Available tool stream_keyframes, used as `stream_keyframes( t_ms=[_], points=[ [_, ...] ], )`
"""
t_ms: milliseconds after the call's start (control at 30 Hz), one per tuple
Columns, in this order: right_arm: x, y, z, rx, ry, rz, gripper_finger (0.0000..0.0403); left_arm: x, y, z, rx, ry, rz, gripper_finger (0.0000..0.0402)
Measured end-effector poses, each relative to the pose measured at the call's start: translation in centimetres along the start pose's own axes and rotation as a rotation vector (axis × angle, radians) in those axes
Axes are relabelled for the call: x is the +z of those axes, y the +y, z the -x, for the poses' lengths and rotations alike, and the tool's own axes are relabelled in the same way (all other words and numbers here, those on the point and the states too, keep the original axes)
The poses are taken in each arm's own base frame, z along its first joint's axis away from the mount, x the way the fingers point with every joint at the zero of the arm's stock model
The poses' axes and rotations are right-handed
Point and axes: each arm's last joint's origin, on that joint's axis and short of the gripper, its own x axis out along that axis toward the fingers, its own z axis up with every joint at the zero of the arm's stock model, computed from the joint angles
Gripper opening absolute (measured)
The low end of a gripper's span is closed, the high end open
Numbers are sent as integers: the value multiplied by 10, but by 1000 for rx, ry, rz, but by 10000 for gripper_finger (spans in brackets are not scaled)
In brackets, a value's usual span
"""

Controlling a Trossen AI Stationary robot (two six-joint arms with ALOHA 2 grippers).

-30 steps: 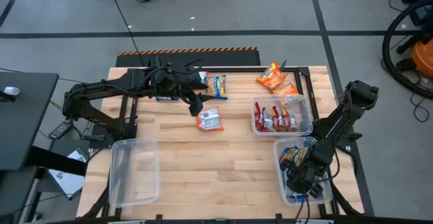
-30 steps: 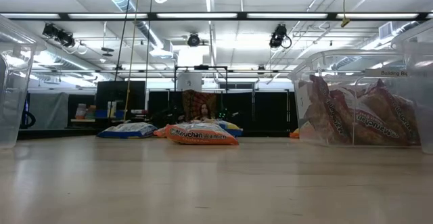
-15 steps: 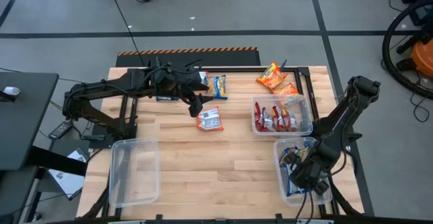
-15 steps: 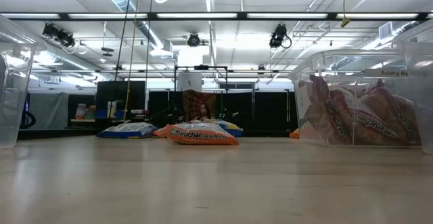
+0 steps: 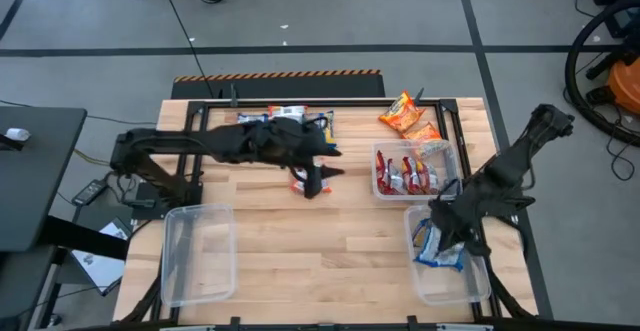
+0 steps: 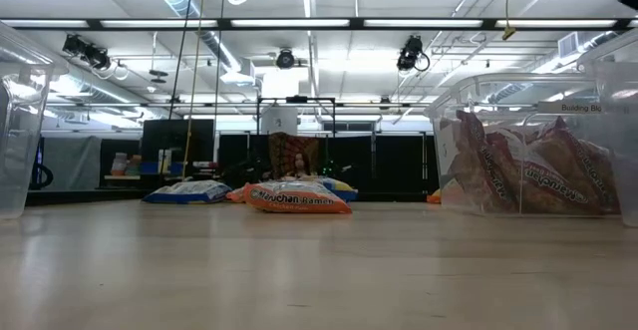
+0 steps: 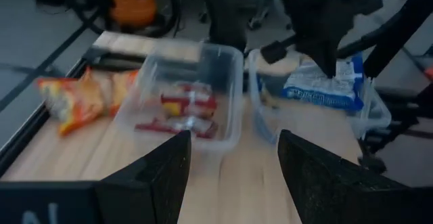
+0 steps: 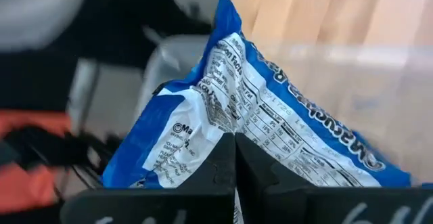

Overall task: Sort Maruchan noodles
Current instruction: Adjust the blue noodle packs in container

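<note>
My right gripper (image 5: 447, 229) is over the near-right clear bin (image 5: 455, 289), shut on a blue-and-white noodle packet (image 5: 437, 251) that fills the right wrist view (image 8: 223, 116). My left gripper (image 5: 320, 178) hovers open above a red-and-white packet (image 5: 300, 181) lying flat at mid-table; nothing is between its fingers (image 7: 155, 176). A blue-and-yellow packet (image 5: 322, 126) lies at the far edge, partly under the left arm. Two orange packets (image 5: 410, 119) lie at the far right. Red packets fill the middle-right bin (image 5: 377, 161). My right gripper pinches an edge of the blue-and-white packet (image 8: 233, 126) between its shut fingertips. The fingers slant downward. The packet shows its printed back, tilted over the bin (image 7: 325, 88). Whether its lower end rests on the bin, I cannot tell.
An empty clear bin (image 5: 197, 253) stands at the near left. Bare wood lies between it and the right-hand bins. In the low view a packet (image 6: 297, 198) lies mid-table and the bin of red packets (image 6: 528, 170) rises at the right. Black frame rails run along the far edge.
My right gripper has risen and drawn toward the far edge, rolling as it went; the blue-and-white packet has come up with it from the bin's near end. My left gripper has reached toward the table's right, now over the red-and-white packet.
</note>
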Motion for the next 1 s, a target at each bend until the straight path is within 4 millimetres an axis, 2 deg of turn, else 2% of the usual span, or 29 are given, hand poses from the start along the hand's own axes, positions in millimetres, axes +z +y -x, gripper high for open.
stream_keyframes(
  t_ms=[233, 367, 600, 767, 900, 1000],
  points=[
    [23, 3, 48, 7, -263, -91, 3, 3, -22, -32, -78, -177, -50, 248],
    [36, -2, 64, 2, -391, -133, 3, 1, -29, -45, -89, -240, -148, 273],
    [61, -10, 83, 134, -591, -136, 3, 6, -40, -48, -210, -355, -373, 294],
    [77, -15, 94, 212, -705, -109, 3, 8, -42, -51, -274, -417, -399, 283],
    [90, -23, 92, 252, -708, -112, 3, 6, -44, -65, -281, -479, -401, 270],
    [100, -28, 88, 259, -722, -110, 3, 4, -46, -70, -351, -519, -417, 259]
  ],
)
